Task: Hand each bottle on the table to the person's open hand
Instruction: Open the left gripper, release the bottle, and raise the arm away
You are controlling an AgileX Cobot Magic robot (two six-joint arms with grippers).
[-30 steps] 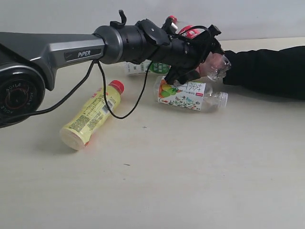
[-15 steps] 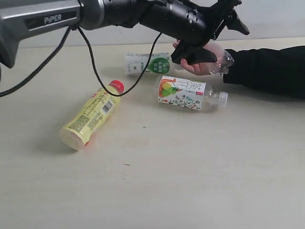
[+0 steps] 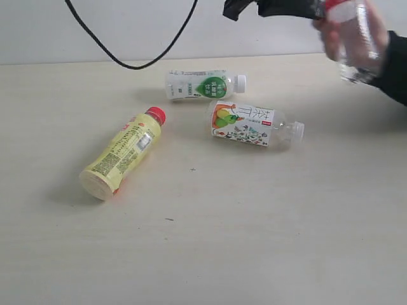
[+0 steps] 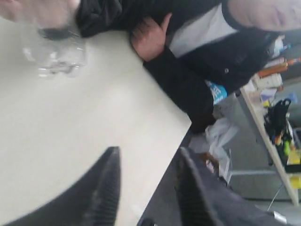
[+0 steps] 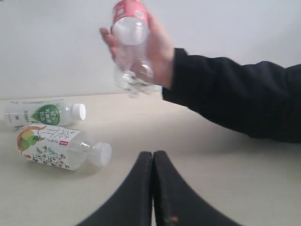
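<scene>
The person's hand (image 3: 331, 35) holds the clear bottle with red label and cap (image 3: 355, 41) lifted off the table at the far right. My left gripper (image 4: 146, 162) is open and empty, apart from that bottle (image 4: 54, 47); only a dark part of it (image 3: 280, 6) shows at the exterior view's top edge. On the table (image 3: 254, 222) lie the yellow bottle with red cap (image 3: 121, 155), the white bottle with green leaf label (image 3: 203, 84) and the fruit-label bottle (image 3: 251, 124). My right gripper (image 5: 153, 162) is shut and empty, well above the table, facing the fruit-label bottle (image 5: 56, 147).
The person's black sleeve (image 5: 240, 99) stretches over the table's right side. A black cable (image 3: 127, 60) hangs at the top of the exterior view. The left wrist view shows the table's edge (image 4: 174, 141), the seated person (image 4: 202, 52) and floor clutter (image 4: 277, 122) beyond it.
My left arm has risen up and almost out of the exterior view, leaving the clear bottle in the person's hand. That hand has lifted the bottle upward and to the right.
</scene>
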